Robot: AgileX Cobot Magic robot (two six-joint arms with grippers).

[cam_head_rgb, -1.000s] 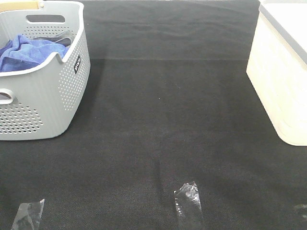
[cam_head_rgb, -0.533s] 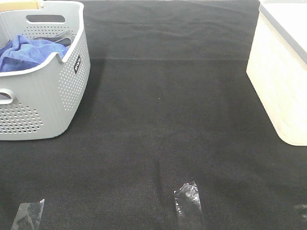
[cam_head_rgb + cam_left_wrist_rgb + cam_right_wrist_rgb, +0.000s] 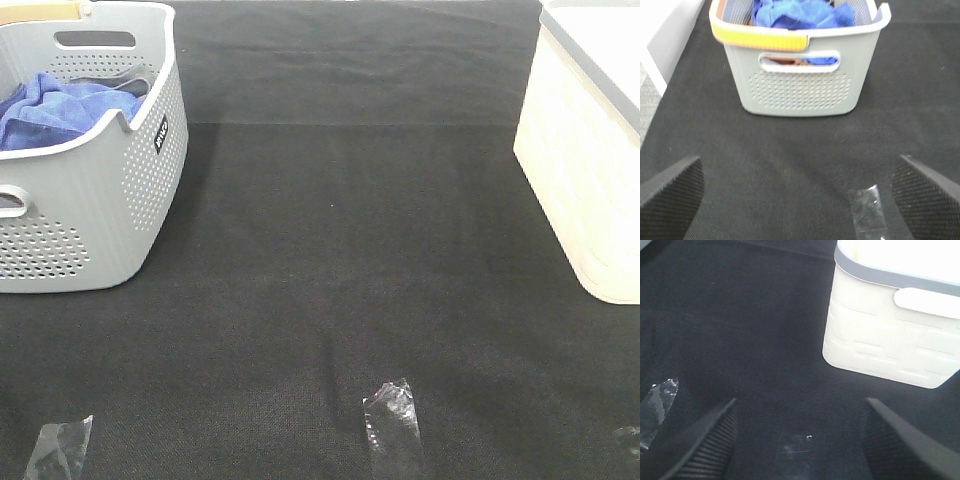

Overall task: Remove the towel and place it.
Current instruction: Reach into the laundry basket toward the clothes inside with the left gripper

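The royal-blue towel (image 3: pixel 55 108) lies crumpled inside the grey perforated basket (image 3: pixel 120 200) at the left of the table; it also shows over the basket's rim (image 3: pixel 795 12) in the left wrist view. My left gripper (image 3: pixel 800 200) hovers over the black mat a short way in front of the basket, open and empty. The right gripper (image 3: pixel 800 440) is open too, above the mat near the white bin (image 3: pixel 890 340), holding nothing. Neither arm appears in the exterior high view.
A white ribbed bin (image 3: pixel 590 170) with a grey rim stands at the right edge. Clear tape pieces (image 3: pixel 392 425) (image 3: pixel 58 445) lie on the black mat near the front. A brownish cloth (image 3: pixel 790 61) shows through the basket's handle slot.
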